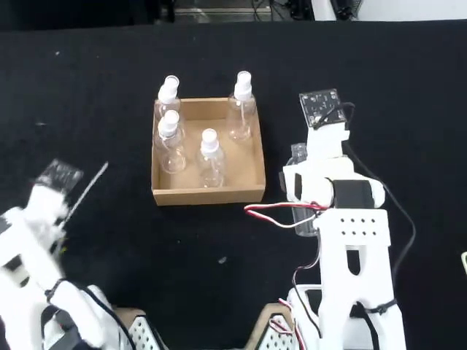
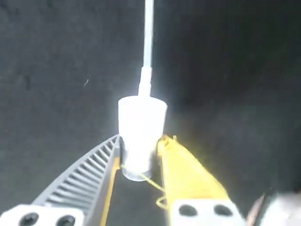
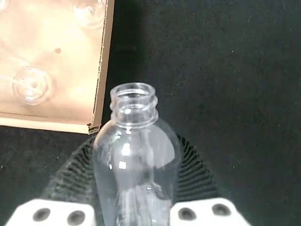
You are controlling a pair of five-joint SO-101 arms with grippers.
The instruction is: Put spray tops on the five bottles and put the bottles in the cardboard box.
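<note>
My left gripper (image 2: 138, 157) is shut on a white spray top (image 2: 141, 132), whose thin dip tube (image 2: 147, 42) points away from the camera. In the high view that arm sits at the left with the tube (image 1: 89, 188) sticking out over the black cloth. My right gripper (image 3: 134, 188) is shut on a clear open-necked bottle (image 3: 134, 160), held just right of the cardboard box (image 1: 248, 193); the bottle (image 1: 303, 211) shows under the arm. In the box stand several capped bottles (image 1: 210, 157).
Black cloth covers the table. A red and white cable (image 1: 281, 211) crosses in front of the right arm. The box's corner (image 3: 96, 125) lies close to the held bottle's neck. Open cloth stretches between the two arms.
</note>
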